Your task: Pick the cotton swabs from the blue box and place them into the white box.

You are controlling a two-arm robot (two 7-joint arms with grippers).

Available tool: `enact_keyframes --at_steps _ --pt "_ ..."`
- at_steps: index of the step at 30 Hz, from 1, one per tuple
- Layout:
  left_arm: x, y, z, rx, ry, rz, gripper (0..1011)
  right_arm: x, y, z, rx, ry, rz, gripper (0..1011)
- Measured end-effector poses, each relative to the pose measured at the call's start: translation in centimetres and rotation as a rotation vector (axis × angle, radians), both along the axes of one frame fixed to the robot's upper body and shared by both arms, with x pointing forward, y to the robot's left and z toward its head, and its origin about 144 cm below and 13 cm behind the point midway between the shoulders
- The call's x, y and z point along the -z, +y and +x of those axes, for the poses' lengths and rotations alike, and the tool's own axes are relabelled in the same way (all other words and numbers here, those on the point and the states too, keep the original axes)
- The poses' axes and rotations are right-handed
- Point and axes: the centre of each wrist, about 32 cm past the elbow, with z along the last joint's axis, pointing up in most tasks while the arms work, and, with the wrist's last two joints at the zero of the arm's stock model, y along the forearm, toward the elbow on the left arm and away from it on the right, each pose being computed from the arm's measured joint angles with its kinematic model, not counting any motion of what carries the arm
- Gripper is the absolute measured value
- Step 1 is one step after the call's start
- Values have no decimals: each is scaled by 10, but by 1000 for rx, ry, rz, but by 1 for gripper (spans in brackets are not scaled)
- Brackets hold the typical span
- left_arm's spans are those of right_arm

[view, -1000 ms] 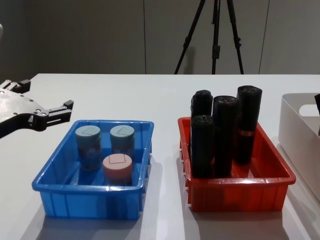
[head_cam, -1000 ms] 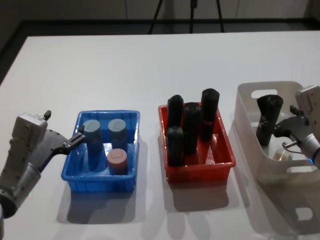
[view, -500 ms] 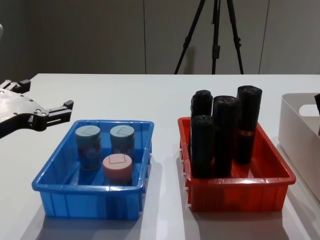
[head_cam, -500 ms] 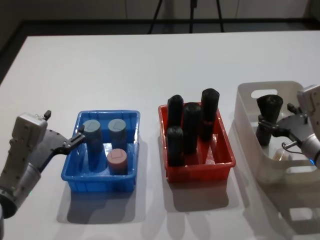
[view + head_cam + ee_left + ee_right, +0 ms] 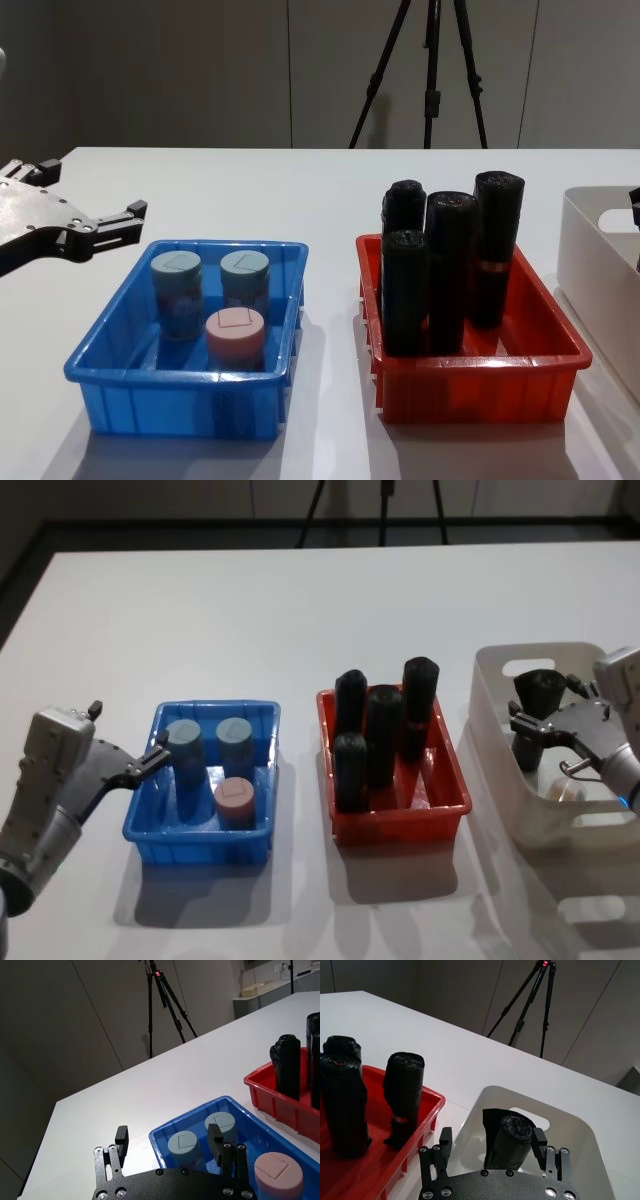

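The blue box holds three cotton swab tubs standing upright: two with grey-blue lids and a pink-lidded one. The chest view shows the same tubs. My left gripper hovers open just outside the box's left wall, level with the rim; in its wrist view two grey-blue tubs sit beyond its fingers. Over the white box, my right gripper is open, its fingers standing loosely either side of a black roll inside the box.
A red tray with several tall black rolls stands between the two boxes. A tripod stands behind the table. Bare white tabletop lies at the back and along the front edge.
The black roll in the white box has stayed where it was, and the right gripper has shifted slightly around it. My left arm has not moved.
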Motion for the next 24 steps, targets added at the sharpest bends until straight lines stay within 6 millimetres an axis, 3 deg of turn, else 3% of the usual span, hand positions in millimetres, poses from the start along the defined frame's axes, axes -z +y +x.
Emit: enact_keyframes --at_steps 24 --pt "0 0 0 0 0 0 1001 -2 1 -2 -56 -63 -4 1001"
